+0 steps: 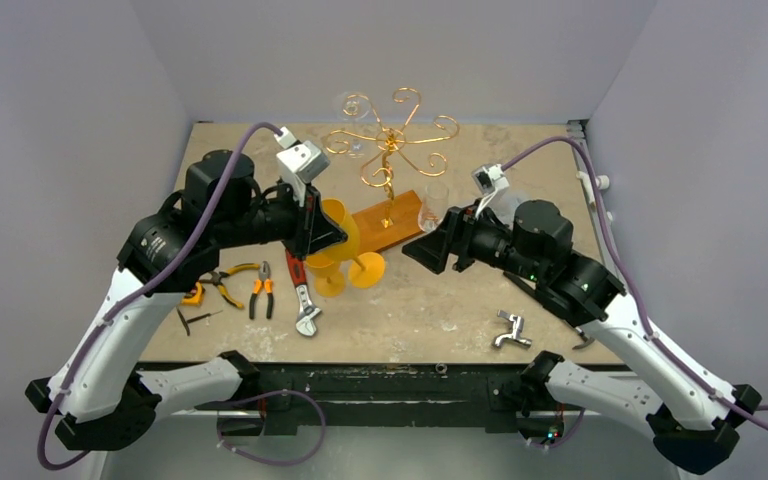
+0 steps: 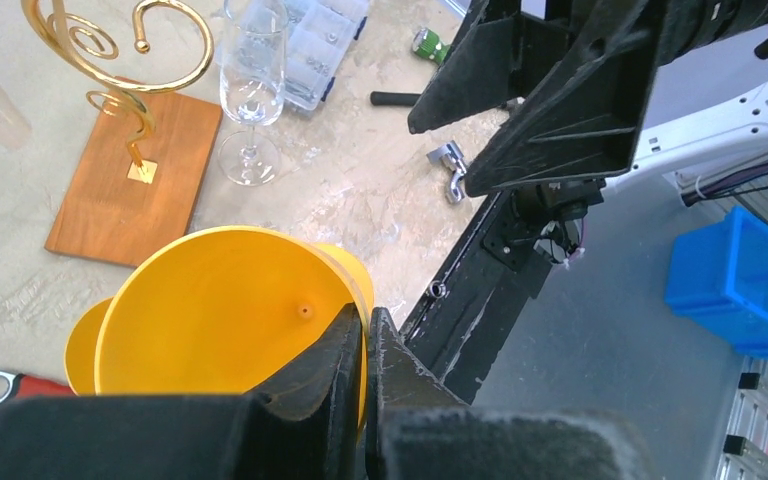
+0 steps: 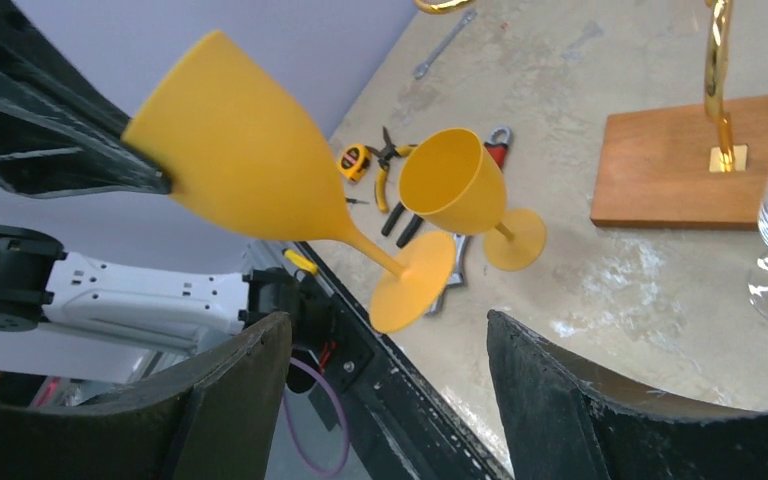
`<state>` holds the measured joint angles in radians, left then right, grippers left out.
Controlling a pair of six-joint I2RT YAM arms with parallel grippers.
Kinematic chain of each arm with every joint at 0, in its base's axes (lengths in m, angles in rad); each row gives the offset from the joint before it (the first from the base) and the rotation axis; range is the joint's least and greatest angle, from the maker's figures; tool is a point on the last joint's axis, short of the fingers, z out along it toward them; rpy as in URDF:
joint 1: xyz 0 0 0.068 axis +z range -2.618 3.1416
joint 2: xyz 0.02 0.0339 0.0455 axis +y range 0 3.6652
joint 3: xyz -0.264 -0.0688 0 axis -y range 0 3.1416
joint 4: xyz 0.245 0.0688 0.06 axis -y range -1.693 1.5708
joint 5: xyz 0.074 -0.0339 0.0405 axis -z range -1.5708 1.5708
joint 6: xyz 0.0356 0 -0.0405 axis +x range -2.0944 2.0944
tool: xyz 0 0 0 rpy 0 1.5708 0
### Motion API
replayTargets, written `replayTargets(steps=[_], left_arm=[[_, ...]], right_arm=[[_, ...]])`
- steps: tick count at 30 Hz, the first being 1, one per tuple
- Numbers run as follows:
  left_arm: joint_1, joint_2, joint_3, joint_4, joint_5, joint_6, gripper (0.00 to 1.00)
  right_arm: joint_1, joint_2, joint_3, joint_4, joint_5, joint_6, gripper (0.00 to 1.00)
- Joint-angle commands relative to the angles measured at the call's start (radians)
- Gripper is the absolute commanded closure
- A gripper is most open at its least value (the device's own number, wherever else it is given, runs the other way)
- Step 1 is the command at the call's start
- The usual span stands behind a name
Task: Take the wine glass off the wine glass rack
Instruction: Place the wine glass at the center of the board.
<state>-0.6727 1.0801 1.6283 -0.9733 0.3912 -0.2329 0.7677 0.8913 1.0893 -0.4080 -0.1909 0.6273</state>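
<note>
The golden wire wine glass rack [image 1: 390, 140] stands on its wooden base [image 1: 392, 225] at the middle back. A clear glass [image 1: 352, 112] appears to hang on its far left arm. My left gripper [image 1: 318, 232] is shut on the rim of a yellow wine glass [image 2: 210, 320] and holds it tilted above the table, in front of the base. The glass also shows in the right wrist view [image 3: 250, 150]. A second yellow glass [image 3: 455, 180] stands on the table behind it. My right gripper [image 3: 390, 325] is open and empty, facing the held glass.
A clear wine glass [image 2: 252, 90] stands upright just right of the wooden base [image 2: 130, 190]. Pliers [image 1: 260, 290], a red wrench [image 1: 303, 295] and a tape measure [image 1: 193, 293] lie front left. A metal fitting [image 1: 510, 330] lies front right. A clear parts box [image 2: 320, 40] lies far right.
</note>
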Motion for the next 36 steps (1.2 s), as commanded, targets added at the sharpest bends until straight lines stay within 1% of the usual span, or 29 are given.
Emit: replayTargets(steps=[1, 4, 8, 12, 21, 33, 36], left_arm=[[-0.023, -0.012, -0.016, 0.076, -0.027, 0.041, 1.00], [-0.037, -0.008, -0.033, 0.090, -0.043, 0.043, 1.00], [-0.059, -0.008, -0.071, 0.121, -0.053, 0.040, 1.00], [-0.083, -0.007, -0.115, 0.157, -0.073, 0.040, 1.00], [-0.111, 0.007, -0.254, 0.249, -0.114, 0.036, 1.00], [-0.154, 0.080, -0.313, 0.330, -0.203, 0.047, 1.00], [-0.174, 0.097, -0.329, 0.356, -0.244, 0.062, 1.00]], right_arm=[[0.001, -0.034, -0.014, 0.130, -0.050, -0.004, 0.30], [0.001, -0.051, -0.034, 0.141, -0.062, 0.016, 0.30], [0.000, -0.063, -0.034, 0.118, -0.032, 0.029, 0.30], [0.001, -0.075, -0.029, 0.093, -0.002, 0.030, 0.33], [0.001, -0.121, -0.045, 0.078, 0.036, 0.045, 0.34], [0.001, -0.153, -0.048, 0.040, 0.085, 0.046, 0.35], [0.000, -0.158, -0.048, 0.035, 0.093, 0.046, 0.35]])
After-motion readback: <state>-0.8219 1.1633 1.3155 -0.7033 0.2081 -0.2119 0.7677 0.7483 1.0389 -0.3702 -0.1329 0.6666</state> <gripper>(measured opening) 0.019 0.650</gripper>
